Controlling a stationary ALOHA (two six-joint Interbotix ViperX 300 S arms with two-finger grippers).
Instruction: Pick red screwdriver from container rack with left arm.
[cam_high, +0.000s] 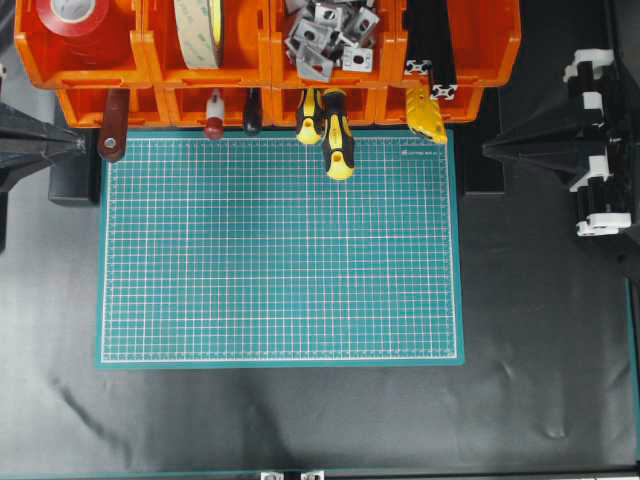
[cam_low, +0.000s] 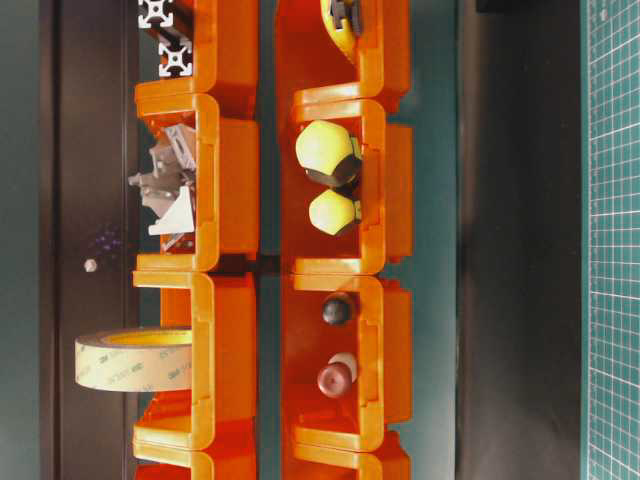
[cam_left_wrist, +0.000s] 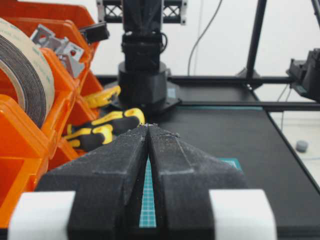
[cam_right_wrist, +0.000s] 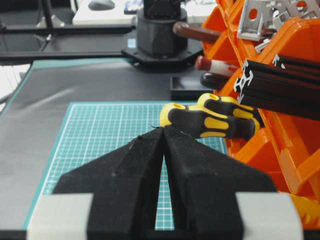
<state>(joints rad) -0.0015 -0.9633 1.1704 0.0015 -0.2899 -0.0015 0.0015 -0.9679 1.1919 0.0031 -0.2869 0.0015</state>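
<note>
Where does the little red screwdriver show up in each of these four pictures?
Overhead: red screwdriver pokes from the lower orange rack, top left.
Table-level: its dark red cap faces the camera, lower middle.
Left wrist: not visible.
Right wrist: upper right, red-and-white handle in the rack.
Shared landmark: the yellow-and-black screwdrivers, seen in all four.

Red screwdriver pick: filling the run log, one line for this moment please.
phase: start | left claw: shut, empty, away from rack | red screwdriver: in rack, untouched
</note>
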